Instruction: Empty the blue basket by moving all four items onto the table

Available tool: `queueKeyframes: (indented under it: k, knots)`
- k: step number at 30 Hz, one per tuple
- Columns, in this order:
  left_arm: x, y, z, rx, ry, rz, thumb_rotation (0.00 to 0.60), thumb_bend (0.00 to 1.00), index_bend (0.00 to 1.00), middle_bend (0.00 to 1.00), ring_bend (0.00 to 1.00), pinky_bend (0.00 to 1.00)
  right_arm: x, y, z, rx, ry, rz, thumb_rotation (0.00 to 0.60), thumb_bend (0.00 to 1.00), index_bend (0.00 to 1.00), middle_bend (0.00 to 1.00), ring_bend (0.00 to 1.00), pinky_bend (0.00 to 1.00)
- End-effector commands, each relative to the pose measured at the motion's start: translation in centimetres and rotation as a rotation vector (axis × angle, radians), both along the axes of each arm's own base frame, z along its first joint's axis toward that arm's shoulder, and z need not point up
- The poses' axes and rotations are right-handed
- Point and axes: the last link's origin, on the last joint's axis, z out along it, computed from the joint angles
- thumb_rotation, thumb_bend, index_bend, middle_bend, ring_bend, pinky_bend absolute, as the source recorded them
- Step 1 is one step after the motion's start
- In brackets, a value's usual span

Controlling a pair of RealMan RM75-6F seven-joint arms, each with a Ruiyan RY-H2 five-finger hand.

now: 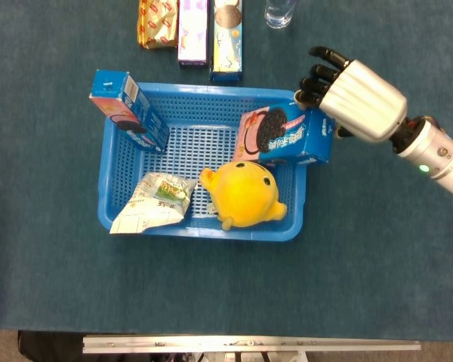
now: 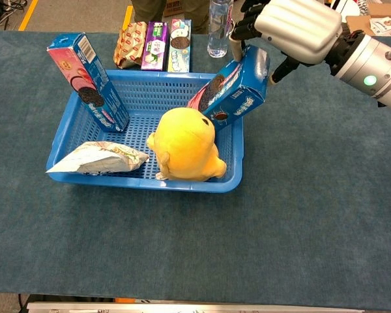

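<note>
The blue basket (image 1: 196, 231) (image 2: 137, 183) stands mid-table. Inside it lie a yellow plush (image 1: 245, 194) (image 2: 186, 145) at the front right and a white snack bag (image 1: 155, 202) (image 2: 98, 158) at the front left. A blue cookie box (image 1: 128, 109) (image 2: 85, 78) leans upright at the back left corner. A second blue cookie box (image 1: 287, 137) (image 2: 234, 91) tilts over the basket's right rim. My right hand (image 1: 355, 98) (image 2: 293, 29) grips its upper end, fingers over the top and thumb behind. My left hand is out of sight.
Beyond the basket, at the table's far edge, lie a red-gold packet (image 1: 157, 21) (image 2: 131, 42), a purple box (image 1: 194, 30) (image 2: 155, 45), a pale box (image 1: 228, 38) (image 2: 179, 44) and a clear bottle (image 1: 279, 11) (image 2: 218, 29). Bare blue cloth stretches right of the basket.
</note>
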Motion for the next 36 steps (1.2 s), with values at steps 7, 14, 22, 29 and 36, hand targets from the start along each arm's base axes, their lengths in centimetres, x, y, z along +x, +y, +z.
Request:
queueKeyframes:
  k: [7, 14, 22, 29, 36]
  knots:
    - [0.0, 0.1, 0.0, 0.001, -0.001, -0.001, 0.6, 0.25, 0.27, 0.21, 0.17, 0.38, 1.4, 0.2, 1.5, 0.018, -0.136, -0.028, 0.6, 0.0, 0.77, 0.69, 0.47, 0.24]
    - [0.5, 0.3, 0.1, 0.0, 0.007, -0.013, 0.6, 0.25, 0.27, 0.21, 0.17, 0.38, 3.3, 1.3, 4.2, -0.004, -0.212, -0.002, 0.6, 0.0, 0.77, 0.69, 0.47, 0.24]
    - [1.0, 0.5, 0.0, -0.004, 0.017, -0.019, 0.6, 0.25, 0.27, 0.21, 0.17, 0.38, 4.0, 2.9, 7.2, -0.07, -0.223, 0.031, 0.6, 0.0, 0.77, 0.69, 0.47, 0.24]
    - [1.3, 0.7, -0.1, -0.008, 0.022, -0.022, 0.6, 0.25, 0.27, 0.21, 0.17, 0.38, 3.4, 4.6, 10.0, -0.166, -0.176, 0.043, 0.6, 0.0, 0.77, 0.7, 0.48, 0.24]
    - [1.5, 0.8, -0.2, -0.009, 0.025, -0.027, 0.6, 0.25, 0.27, 0.21, 0.17, 0.38, 1.3, 6.3, 12.3, -0.278, -0.071, 0.013, 0.6, 0.0, 0.77, 0.7, 0.49, 0.24]
